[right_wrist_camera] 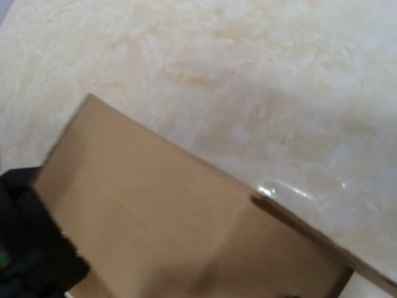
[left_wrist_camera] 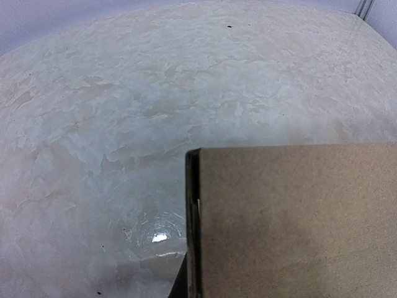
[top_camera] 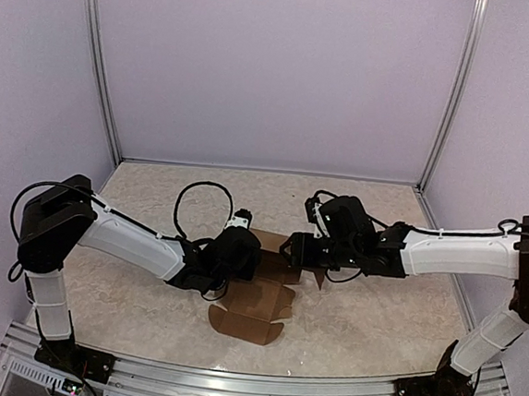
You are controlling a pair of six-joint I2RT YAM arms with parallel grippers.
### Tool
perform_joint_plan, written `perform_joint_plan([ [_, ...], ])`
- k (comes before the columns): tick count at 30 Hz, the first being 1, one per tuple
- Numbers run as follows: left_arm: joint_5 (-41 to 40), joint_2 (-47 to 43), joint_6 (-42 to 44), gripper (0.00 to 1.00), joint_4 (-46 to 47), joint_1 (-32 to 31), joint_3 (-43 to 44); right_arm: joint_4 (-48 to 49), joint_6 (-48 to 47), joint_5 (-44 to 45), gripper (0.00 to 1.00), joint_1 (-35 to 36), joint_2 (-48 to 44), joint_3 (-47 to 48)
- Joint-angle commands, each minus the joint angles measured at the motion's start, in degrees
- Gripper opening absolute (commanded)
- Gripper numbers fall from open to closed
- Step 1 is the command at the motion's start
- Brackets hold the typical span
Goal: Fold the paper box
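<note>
**Though Partly Raised, Far From Boxed**

As far as visible, counted large to small: one table (top_camera: pixel 364 327); two arms, left arm (top_camera: pixel 136 240) and right arm (top_camera: pixel 454 252); one paper box (top_camera: pixel 254 301) at mid-table, between the grippers. Done: one panel lifted off the surface at the far end. Remaining: near flaps and rounded tabs, lying flat, to raise and tuck; likely under halfway. At that panel, the left gripper (top_camera: pixel 255 255): closed, cannot tell whether pinching cardboard. Opposite, the right gripper (top_camera: pixel 290 250): cannot tell whether open or clamped.
</note>
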Motion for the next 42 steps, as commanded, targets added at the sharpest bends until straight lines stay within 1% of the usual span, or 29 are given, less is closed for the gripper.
perform_joint_plan([
  [1, 1.0, -2.9, -2.5, 0.00, 0.3, -0.3, -1.6, 1.2, 5.3, 0.4, 0.57, -0.4, 2.3, 0.7],
  [7, 2.9, -3.5, -3.0, 0.00, 2.5, -0.7, -3.3, 6.7, 9.5, 0.3, 0.55, -0.3, 3.4, -0.8],
  [12, 3.9, -3.5, -2.7, 0.00, 3.4, -1.1, -3.6, 12.7, 12.7, -0.8, 0.49, -0.3, 3.8, -2.1],
  [19, 5.0, -3.9, -3.0, 0.00, 4.5, -1.3, -4.0, 16.5, 15.9, -2.2, 0.43, -0.3, 5.5, -2.2],
  [20, 5.2, -4.1, -3.1, 0.00, 4.7, -1.3, -4.2, 17.0, 16.1, -2.4, 0.41, -0.3, 5.7, -2.2],
  [22, 5.4, -4.2, -3.0, 0.00, 4.9, -1.3, -4.3, 18.0, 16.3, -2.6, 0.32, -0.3, 5.7, -2.4],
  [26, 5.2, -4.2, -3.1, 0.00, 4.9, -1.4, -4.4, 19.1, 16.3, -2.7, 0.19, -0.3, 5.6, -2.7],
  [28, 5.3, -4.1, -3.1, 0.00, 5.0, -1.4, -4.4, 19.3, 16.3, -2.8, 0.15, -0.3, 5.7, -2.8],
  [31, 5.3, -4.2, -3.1, 0.00, 5.1, -1.4, -4.3, 19.8, 16.5, -2.9, 0.15, -0.4, 5.5, -3.1],
  [32, 5.2, -4.2, -3.2, 0.00, 5.1, -1.4, -4.3, 20.0, 16.6, -3.0, 0.17, -0.3, 5.4, -3.2],
  [35, 4.8, -4.4, -3.2, 0.00, 5.0, -1.4, -4.3, 19.7, 16.0, -3.2, 0.32, -0.4, 4.6, -3.4],
  [37, 4.1, -4.6, -3.0, 0.00, 5.0, -1.3, -4.3, 19.1, 14.9, -3.4, 0.38, -0.3, 3.5, -3.4],
  [42, 7.0, -5.4, -4.1, 0.00, 5.1, 0.8, -4.2, 15.2, 9.7, -2.7, 0.42, -0.3, -0.5, -4.0],
])
